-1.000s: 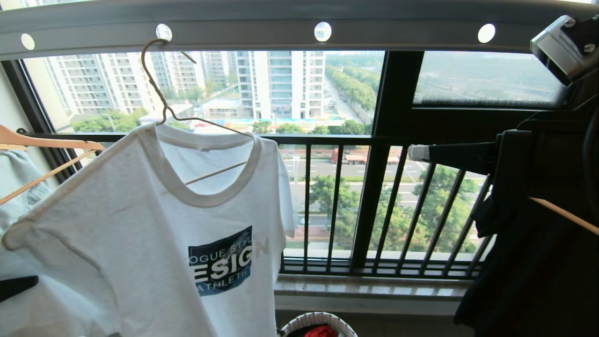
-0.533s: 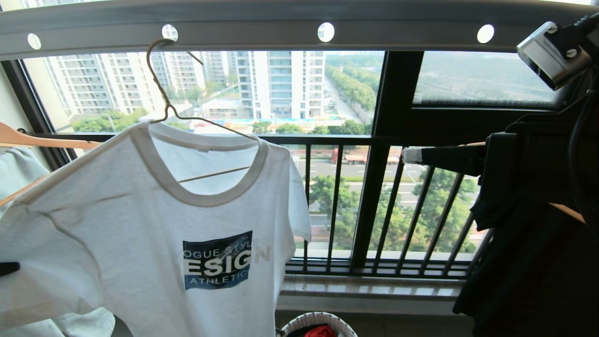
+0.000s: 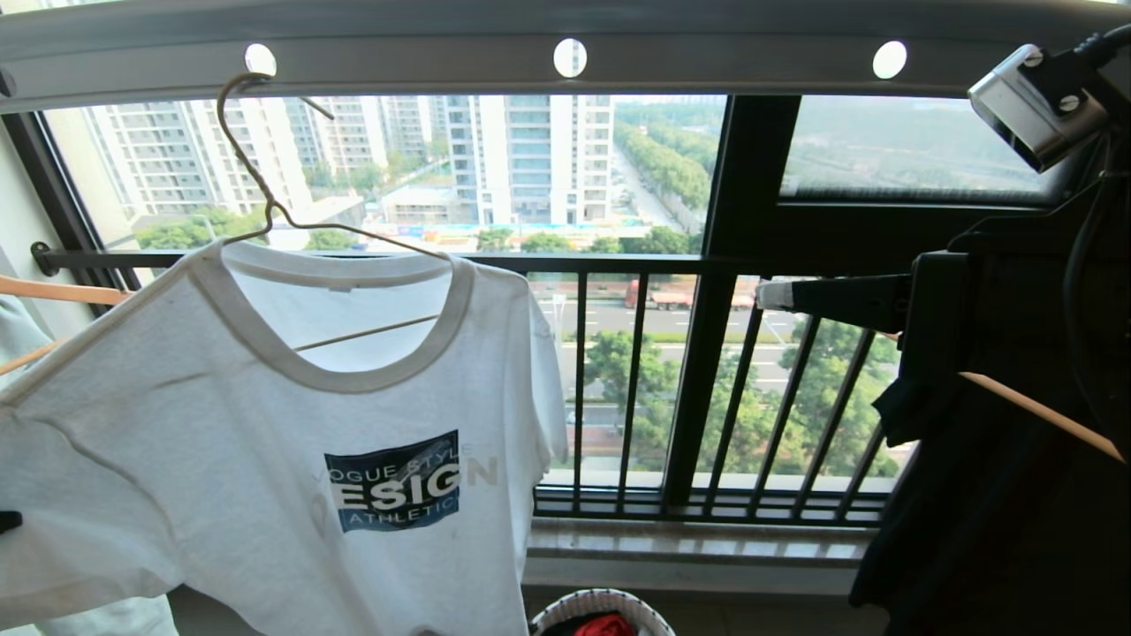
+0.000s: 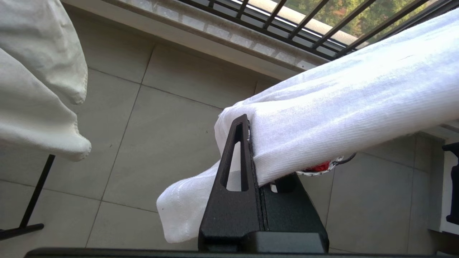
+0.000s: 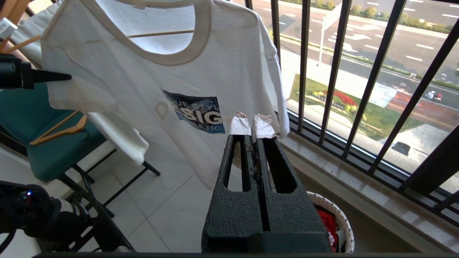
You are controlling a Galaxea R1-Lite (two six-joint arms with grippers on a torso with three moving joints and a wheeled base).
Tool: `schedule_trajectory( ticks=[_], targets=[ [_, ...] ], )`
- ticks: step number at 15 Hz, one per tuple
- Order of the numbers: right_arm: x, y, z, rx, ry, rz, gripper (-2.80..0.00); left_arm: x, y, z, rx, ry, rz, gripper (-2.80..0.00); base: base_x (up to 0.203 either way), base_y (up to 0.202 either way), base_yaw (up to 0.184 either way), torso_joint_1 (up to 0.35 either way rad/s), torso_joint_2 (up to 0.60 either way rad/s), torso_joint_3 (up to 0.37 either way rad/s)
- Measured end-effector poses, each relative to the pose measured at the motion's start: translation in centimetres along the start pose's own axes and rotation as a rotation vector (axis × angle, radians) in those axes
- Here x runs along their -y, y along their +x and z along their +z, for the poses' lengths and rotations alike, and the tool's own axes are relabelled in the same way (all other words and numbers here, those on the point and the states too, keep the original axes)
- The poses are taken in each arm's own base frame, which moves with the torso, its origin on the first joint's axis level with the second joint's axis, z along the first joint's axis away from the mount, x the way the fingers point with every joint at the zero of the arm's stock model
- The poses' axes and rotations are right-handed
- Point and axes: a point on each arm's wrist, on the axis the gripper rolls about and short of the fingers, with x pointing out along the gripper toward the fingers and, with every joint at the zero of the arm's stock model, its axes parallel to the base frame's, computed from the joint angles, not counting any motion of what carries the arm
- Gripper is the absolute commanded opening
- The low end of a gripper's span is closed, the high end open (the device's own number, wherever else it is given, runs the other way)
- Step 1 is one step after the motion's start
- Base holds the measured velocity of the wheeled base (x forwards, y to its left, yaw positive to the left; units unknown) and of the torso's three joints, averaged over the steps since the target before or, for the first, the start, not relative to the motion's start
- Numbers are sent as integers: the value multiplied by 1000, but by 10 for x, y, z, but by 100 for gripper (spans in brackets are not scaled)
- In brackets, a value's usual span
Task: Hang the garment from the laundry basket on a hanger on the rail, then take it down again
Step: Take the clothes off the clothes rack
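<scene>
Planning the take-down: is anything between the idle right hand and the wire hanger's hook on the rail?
Nothing visible. The right hand, shut and empty, hovers before the black window bars; open air separates it from the thin cream wire hanger hooked in the grey holed rail.

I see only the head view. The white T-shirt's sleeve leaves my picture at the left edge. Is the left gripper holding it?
Observer: Yes. The left gripper is shut on the garment, at the sleeve hem.
Operator: Does the right gripper hold anything?
Observer: No. The right gripper is shut and empty.
Operator: What is near that sleeve?
Observer: A green chair with a wooden hanger lying on its seat.
</scene>
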Motion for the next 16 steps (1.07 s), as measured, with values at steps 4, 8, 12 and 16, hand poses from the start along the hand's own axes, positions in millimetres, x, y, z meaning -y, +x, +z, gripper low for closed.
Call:
schedule_trajectory(
  ticks=[4, 8, 12, 16],
  targets=[
    [0, 1, 0, -2, 14, 0, -280, -3, 5, -5, -27, -23, -9, -280, 0, 0, 0, 0, 0, 0],
    [-1, 3, -1, -8, 16, 5, -280, -3, 7, -10, -40, -20, -15, -280, 0, 0, 0, 0, 0, 0],
    [-13, 2, -3, -16, 5, 60, -280, 4, 2, -14, -27, 6, -18, -280, 0, 0, 0, 0, 0, 0],
    [-35, 2, -1, -14, -20, 155, -280, 15, -3, -15, 2, 42, -62, -280, 0, 0, 0, 0, 0, 0]
  ],
)
